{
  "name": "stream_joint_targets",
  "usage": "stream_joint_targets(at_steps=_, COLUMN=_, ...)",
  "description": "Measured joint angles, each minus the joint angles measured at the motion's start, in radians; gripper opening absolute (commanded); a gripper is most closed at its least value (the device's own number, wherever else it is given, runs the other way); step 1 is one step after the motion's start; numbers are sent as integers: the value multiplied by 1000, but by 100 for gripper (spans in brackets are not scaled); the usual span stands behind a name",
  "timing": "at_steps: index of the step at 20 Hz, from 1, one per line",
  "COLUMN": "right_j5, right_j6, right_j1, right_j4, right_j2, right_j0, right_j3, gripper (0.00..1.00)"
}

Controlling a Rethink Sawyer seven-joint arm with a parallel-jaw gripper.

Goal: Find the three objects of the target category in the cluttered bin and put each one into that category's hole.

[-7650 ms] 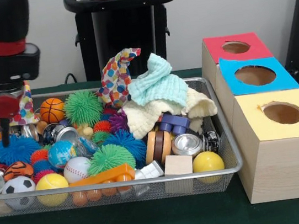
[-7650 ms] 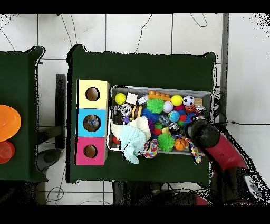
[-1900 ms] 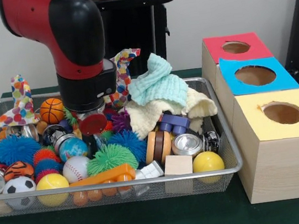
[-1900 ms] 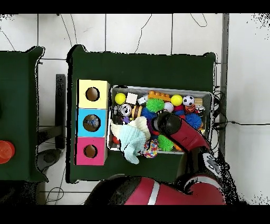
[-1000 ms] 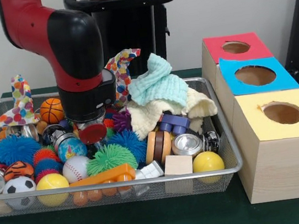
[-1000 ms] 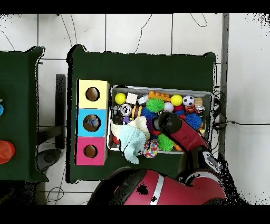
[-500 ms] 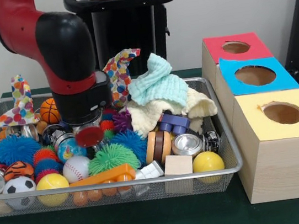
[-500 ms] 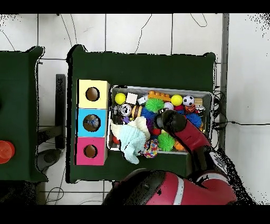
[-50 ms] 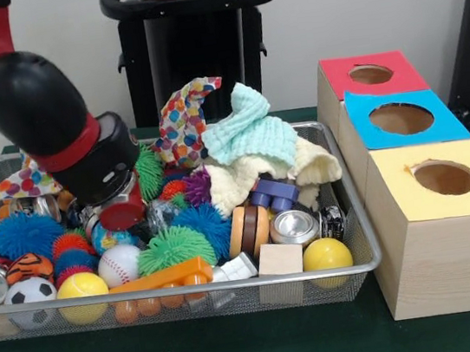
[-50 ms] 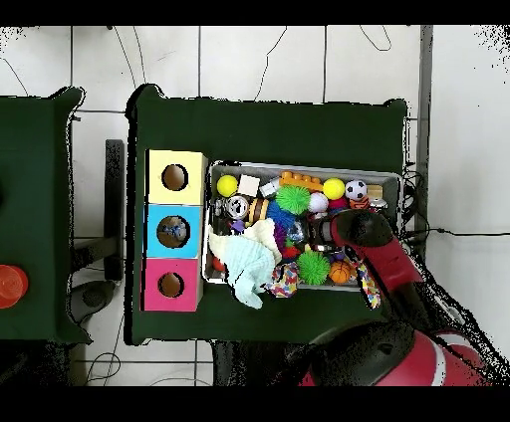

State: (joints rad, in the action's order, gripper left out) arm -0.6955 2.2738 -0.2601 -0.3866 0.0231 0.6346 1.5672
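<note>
A: From the front, where is the pincer (image 9: 123, 211)?

B: Low in the wire bin (image 9: 354, 275), tilted, its red end cap just above the globe ball (image 9: 106, 239) and the baseball (image 9: 120, 264). The black wrist covers the fingers, so I cannot tell whether they are spread or pressed together.

A: And the balls it could be after?

B: They lie all round it. The blue spiky ball (image 9: 22, 234) sits beside it toward the picture's left, the green spiky ball (image 9: 173, 248) and another blue spiky one (image 9: 200, 224) toward the right. Along the front rim are a soccer ball (image 9: 27, 294) and a yellow ball (image 9: 81, 287), with a second yellow ball (image 9: 326, 255) well apart at the right corner.

A: The holes?

B: Three boxes stand beside the bin on the green tabletop (image 9: 242, 350): the red box (image 9: 370, 75), the blue box (image 9: 400, 118) and the yellow box (image 9: 443, 178), each with a round hole on top.

A: Now from overhead?

B: The arm (image 10: 393, 261) reaches into the bin's end farthest from the boxes. Its tip hides the pincer. The orange basketball (image 10: 342, 271) lies just beside the arm, and a green spiky ball (image 10: 313, 266) next to that. The cream cloth (image 10: 261, 239) and mint cloth (image 10: 242, 261) are heaped at the box end.
</note>
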Motion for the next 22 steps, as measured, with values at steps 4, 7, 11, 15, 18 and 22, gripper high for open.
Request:
stream_joint_targets(at_steps=4, right_j5=-71, right_j6=0, right_j1=34, right_j4=0, right_j2=31, right_j0=41, right_j3=-43, gripper=100)
stream_joint_targets(at_steps=7, right_j5=-103, right_j6=0, right_j1=45, right_j4=1, right_j2=43, right_j0=55, right_j3=-60, gripper=100)
stream_joint_targets(at_steps=11, right_j5=-136, right_j6=0, right_j1=58, right_j4=1, right_j2=59, right_j0=74, right_j3=-77, gripper=100)
stream_joint_targets(at_steps=15, right_j5=-165, right_j6=0, right_j1=66, right_j4=1, right_j2=77, right_j0=92, right_j3=-90, gripper=100)
stream_joint_targets(at_steps=18, right_j5=-206, right_j6=0, right_j1=74, right_j4=10, right_j2=90, right_j0=116, right_j3=-99, gripper=100)
stream_joint_targets(at_steps=22, right_j5=-255, right_j6=0, right_j1=86, right_j4=20, right_j2=99, right_j0=144, right_j3=-114, gripper=100)
